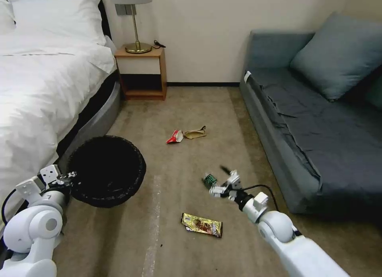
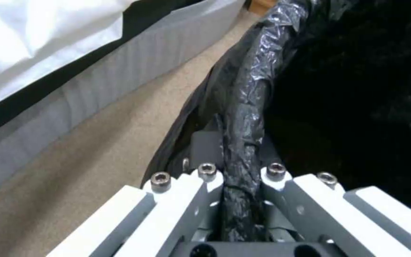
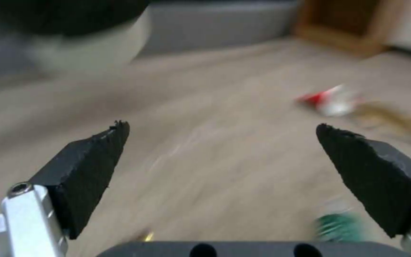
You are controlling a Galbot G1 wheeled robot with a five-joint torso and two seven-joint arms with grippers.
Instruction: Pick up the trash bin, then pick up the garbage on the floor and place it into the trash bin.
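Four litter pieces are counted around the wide-open right hand (image 1: 217,180) — left hand (image 2: 241,171) clamped on one trash bin (image 1: 106,170).

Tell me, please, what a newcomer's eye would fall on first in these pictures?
Likely the trash bin, black-lined, beside the bed, its rim clamped by the left gripper. Next, the right gripper, jaws wide open, by the green-labelled bottle on the carpet, with a yellow-brown wrapper nearer the robot and a red-white wrapper farther off.

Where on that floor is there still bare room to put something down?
Bare carpet lies between the red-white wrapper and the nightstand, and along the sofa. It is crowded mid-floor around the right gripper, bottle and yellow-brown snack wrapper.
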